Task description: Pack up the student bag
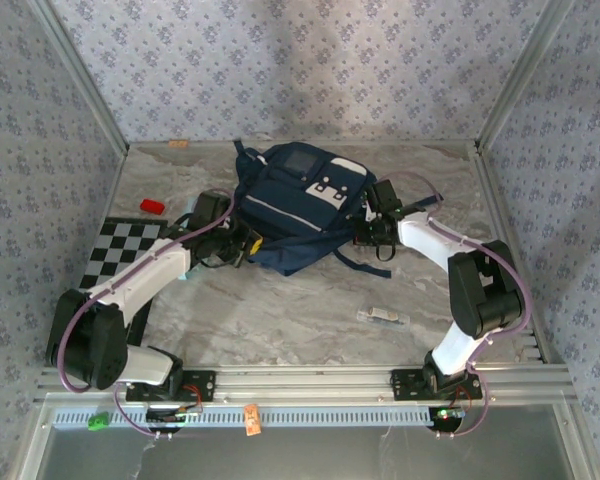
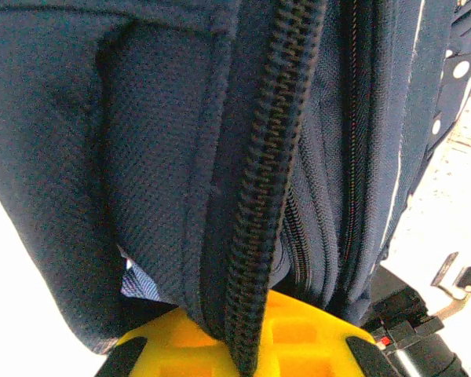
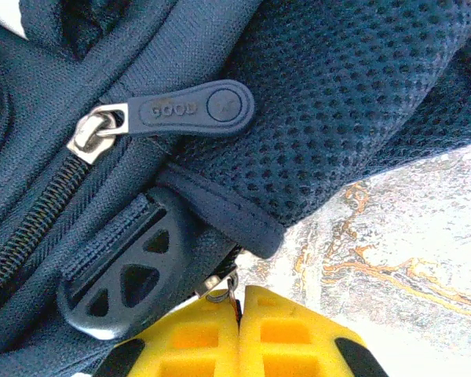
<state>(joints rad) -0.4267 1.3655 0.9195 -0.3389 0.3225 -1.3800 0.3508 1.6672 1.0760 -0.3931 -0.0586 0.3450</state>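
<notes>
Right gripper: clenched, tips pinching a small metal zip pull on the right side of the bag. Left gripper: closed, seemingly nipping the bag's zipped edge on its left side. Bag: lying mid-table, between both arms.

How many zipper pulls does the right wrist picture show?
2. A navy rubber tab lies on the navy-blue fabric backpack; a small metal pull is pinched between the yellow fingers. Others may be hidden.
</notes>
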